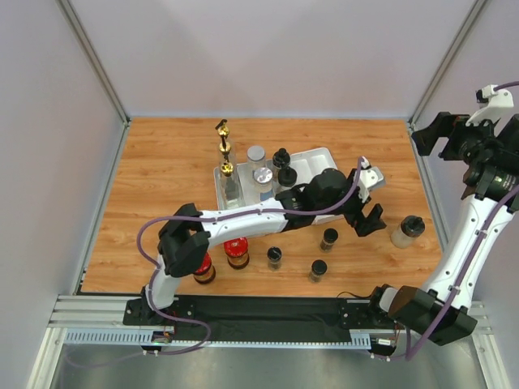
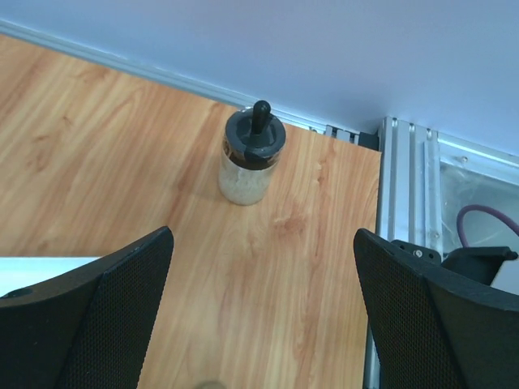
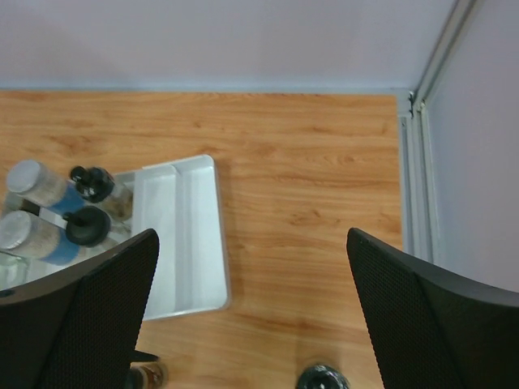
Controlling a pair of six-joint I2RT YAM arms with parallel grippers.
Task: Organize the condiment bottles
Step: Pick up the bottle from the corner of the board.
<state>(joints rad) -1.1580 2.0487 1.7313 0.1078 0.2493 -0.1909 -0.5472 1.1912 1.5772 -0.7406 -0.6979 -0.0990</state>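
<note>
The task looks partly done. The white tray [image 1: 312,162] at the centre of the overhead view already carries two gold-spouted bottles [image 1: 229,182], two silver-lidded jars [image 1: 263,177] and two black-capped bottles [image 1: 284,174], all crowded toward its left side. The right wrist view shows its right-hand compartments bare.

The step in hand appears to be fetching the knob-lidded jar [image 1: 407,231], which stands alone at the right of the bench [image 1: 162,178], well apart from the tray. The left pincer [image 1: 370,220] hovers just to the left of it, spread wide and holding nothing. In the left wrist view the jar [image 2: 252,158] is upright, above centre, ahead of the gap between the fingers [image 2: 97,324]. The next move probably calls for drawing the left pincer back to the left and lowering the right one so its fingers pass either side of the glass body, under the lid, before closing.

The right pincer [image 1: 442,139] hangs raised in the upper right, also wide open and empty.

Two red-lidded jars [image 1: 237,253] stand at lower left and three small spice jars [image 1: 318,269] at lower centre, none of them yet in the tray. One spice jar sits just below and left of the left pincer, so a low carry back to the tray could clip it. The metal rail [image 2: 401,203] beside the knob-lidded jar leaves little room for overshoot.
</note>
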